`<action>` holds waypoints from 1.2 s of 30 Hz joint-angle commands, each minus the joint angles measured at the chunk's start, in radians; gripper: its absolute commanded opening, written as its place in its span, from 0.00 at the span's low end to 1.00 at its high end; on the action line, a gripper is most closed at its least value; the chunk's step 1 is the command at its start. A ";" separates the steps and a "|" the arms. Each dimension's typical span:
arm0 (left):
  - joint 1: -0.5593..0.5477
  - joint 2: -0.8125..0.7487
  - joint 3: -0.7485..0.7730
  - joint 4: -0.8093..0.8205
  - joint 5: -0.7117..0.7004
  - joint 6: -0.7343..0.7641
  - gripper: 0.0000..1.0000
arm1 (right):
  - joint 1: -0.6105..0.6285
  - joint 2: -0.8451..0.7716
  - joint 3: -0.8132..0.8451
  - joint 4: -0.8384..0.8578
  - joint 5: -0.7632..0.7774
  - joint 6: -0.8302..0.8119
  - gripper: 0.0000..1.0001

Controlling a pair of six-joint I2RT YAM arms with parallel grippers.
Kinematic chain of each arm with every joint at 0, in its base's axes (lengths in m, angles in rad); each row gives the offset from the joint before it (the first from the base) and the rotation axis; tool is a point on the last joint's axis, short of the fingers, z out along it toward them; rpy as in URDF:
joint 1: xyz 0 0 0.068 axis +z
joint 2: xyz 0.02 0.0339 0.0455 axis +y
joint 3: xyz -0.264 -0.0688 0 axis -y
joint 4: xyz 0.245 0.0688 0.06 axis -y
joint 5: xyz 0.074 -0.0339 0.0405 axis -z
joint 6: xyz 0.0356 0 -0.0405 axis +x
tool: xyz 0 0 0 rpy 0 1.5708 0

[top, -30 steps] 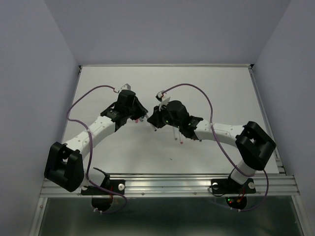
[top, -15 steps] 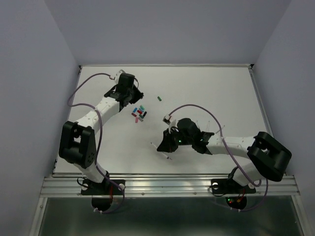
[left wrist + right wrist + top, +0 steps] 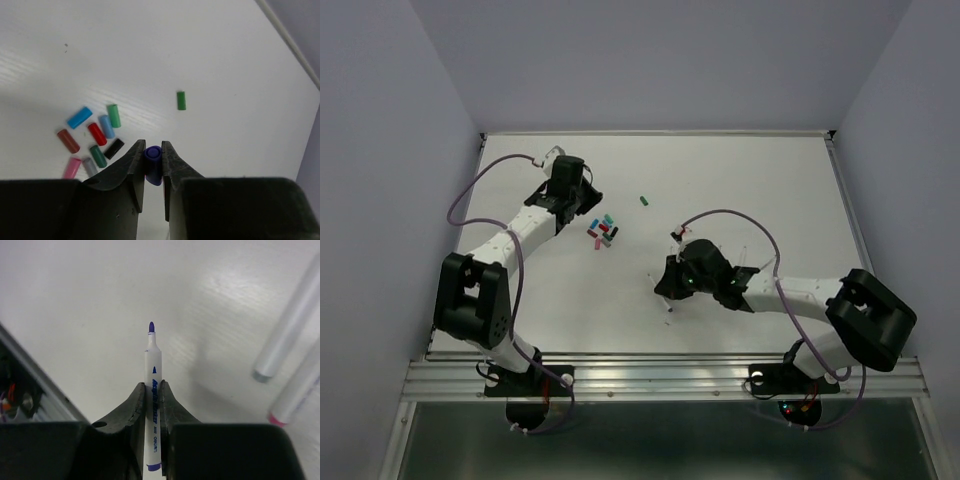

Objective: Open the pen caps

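Since half a second before, the right fingers [image 3: 134,412] had drawn slightly rightward and farther, clamped on an uncapped white plastic pen with a purple tip [image 3: 152,362]. The left fingers [image 3: 131,172] had shifted a little at far left. They pinched the stubby purple plastic cap [image 3: 153,167] near the heap of coloured plastic caps [image 3: 95,137]. One green plastic cap [image 3: 181,100] lay apart, farther right. The white table [image 3: 770,180] stood between pale lavender walls [image 3: 380,150].

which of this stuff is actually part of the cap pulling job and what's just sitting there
Part of the job:
purple cap in left tool
purple pen in right tool
cluster of loose caps
lone green cap
two white pens

Just there:
table
metal rail at its near edge
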 commanded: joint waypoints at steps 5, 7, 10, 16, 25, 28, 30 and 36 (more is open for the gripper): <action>-0.021 -0.099 -0.212 -0.037 0.023 0.045 0.00 | -0.015 0.066 0.127 -0.050 0.406 -0.025 0.01; -0.031 -0.093 -0.257 -0.035 0.032 0.030 0.00 | -0.015 0.100 0.148 -0.056 0.453 -0.042 0.01; -0.051 -0.067 -0.294 -0.029 0.042 0.018 0.00 | -0.015 0.146 0.176 -0.074 0.513 -0.037 0.02; -0.053 -0.031 -0.302 -0.040 0.040 0.010 0.04 | -0.015 0.201 0.211 -0.143 0.563 -0.017 0.10; -0.053 -0.001 -0.289 -0.051 0.043 0.018 0.25 | -0.015 0.162 0.208 -0.157 0.569 -0.040 0.30; -0.053 0.010 -0.294 -0.044 0.060 0.013 0.25 | -0.015 0.125 0.224 -0.166 0.569 -0.063 0.41; -0.053 0.010 -0.294 -0.046 0.058 0.014 0.26 | -0.015 0.084 0.230 -0.166 0.572 -0.082 0.50; -0.053 -0.017 -0.282 -0.066 0.054 0.021 0.55 | -0.015 -0.033 0.233 -0.165 0.576 -0.097 0.73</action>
